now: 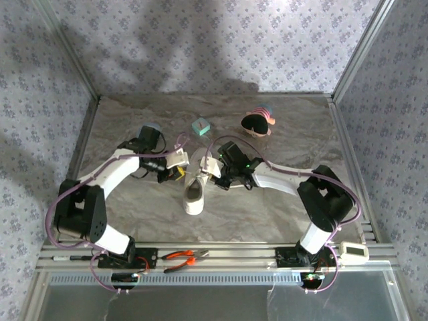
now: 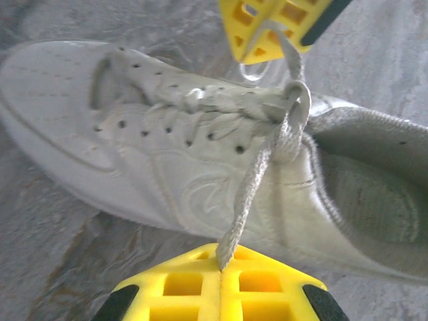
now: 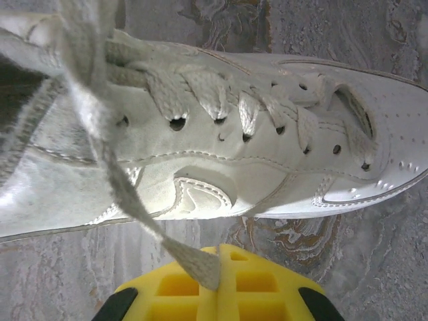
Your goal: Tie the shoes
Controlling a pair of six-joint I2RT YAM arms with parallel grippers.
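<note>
The sneaker (image 1: 193, 197) lies mid-counter (image 1: 287, 207), toe toward the far edge. The left jaws are clamped on one lace (image 2: 246, 195), the right jaws on the other lace (image 3: 127, 194). Both should draw outward evenly and low, so the knot cinches without dragging the shoe.

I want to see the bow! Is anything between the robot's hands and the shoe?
Only the laces. The left gripper is shut on one lace, the right gripper on another, both beside the sneaker.
</note>
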